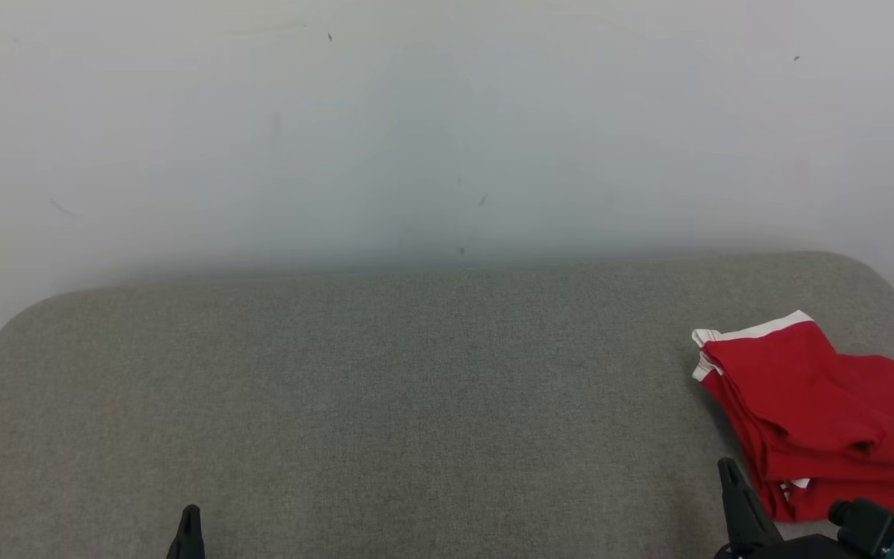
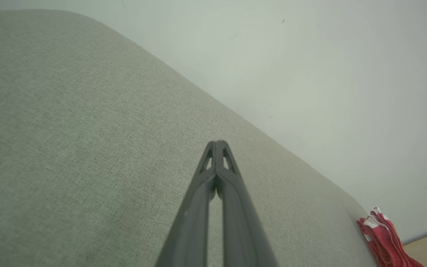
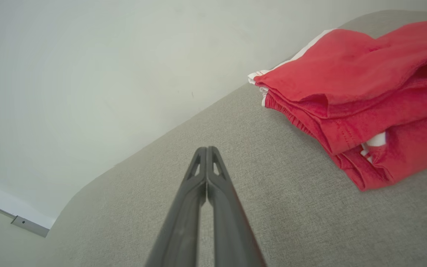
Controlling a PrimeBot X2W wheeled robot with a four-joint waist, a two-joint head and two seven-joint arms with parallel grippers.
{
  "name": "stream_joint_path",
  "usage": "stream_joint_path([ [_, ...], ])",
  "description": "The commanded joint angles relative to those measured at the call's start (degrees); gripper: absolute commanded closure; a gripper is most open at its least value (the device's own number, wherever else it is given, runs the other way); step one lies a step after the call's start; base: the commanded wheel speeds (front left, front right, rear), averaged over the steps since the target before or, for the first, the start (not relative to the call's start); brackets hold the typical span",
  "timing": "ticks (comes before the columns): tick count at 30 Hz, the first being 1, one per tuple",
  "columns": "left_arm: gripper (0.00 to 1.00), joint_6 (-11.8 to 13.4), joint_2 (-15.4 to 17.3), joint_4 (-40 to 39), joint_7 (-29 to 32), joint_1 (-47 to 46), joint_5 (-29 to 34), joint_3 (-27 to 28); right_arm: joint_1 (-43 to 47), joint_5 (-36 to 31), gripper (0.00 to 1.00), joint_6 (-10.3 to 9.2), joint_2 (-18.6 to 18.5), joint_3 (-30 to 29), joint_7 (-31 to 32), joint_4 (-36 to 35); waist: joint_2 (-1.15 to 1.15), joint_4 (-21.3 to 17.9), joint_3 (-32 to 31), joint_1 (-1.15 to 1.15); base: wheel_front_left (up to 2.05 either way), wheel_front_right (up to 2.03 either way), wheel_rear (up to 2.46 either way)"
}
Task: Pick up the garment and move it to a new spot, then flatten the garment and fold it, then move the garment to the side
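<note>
Grey padded surface (image 1: pixel 385 404) against pale wall (image 1: pixel 416 116). Red garment (image 1: pixel 819 411) folded, sitting far right near the rounded edge. Left gripper (image 2: pixel 217 144) and right gripper (image 3: pixel 207 149) both pinched together, holding nothing; right one just beside the stack. Risk: loose top layers unfolding or sliding off if nudged.

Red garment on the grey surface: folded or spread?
Folded. The red fabric garment with white trim lies in a compact stack, several layered edges showing.

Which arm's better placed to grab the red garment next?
Right, likely. The right gripper sits beside the folded red garment on the grey surface; the left gripper is far off to the left. Both are shut.
</note>
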Motion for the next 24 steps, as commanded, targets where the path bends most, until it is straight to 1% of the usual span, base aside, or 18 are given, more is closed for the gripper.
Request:
stream_joint_path([
  [1,1.0,0.1,-0.03,-0.55,0.45,-2.02,-1.89,0.46,-1.91,2.06,1.0,0.02,-0.02,-0.36,0.21,-0.38,0.0,0.01,0.09,0.0,0.0,0.0,0.0],
  [14,1.0,0.2,-0.23,0.22,3.24,-4.75,-11.2,1.56,-4.63,12.39,1.0,0.02,-0.03,-1.51,1.57,1.19,0.0,0.1,0.93,0.0,0.0,0.0,0.0],
  [24,1.0,0.25,-0.34,0.75,5.0,-6.38,-16.81,2.26,-6.24,18.78,1.0,0.03,-0.03,-2.25,2.39,2.16,0.0,0.15,1.51,0.0,0.0,0.0,0.0],
])
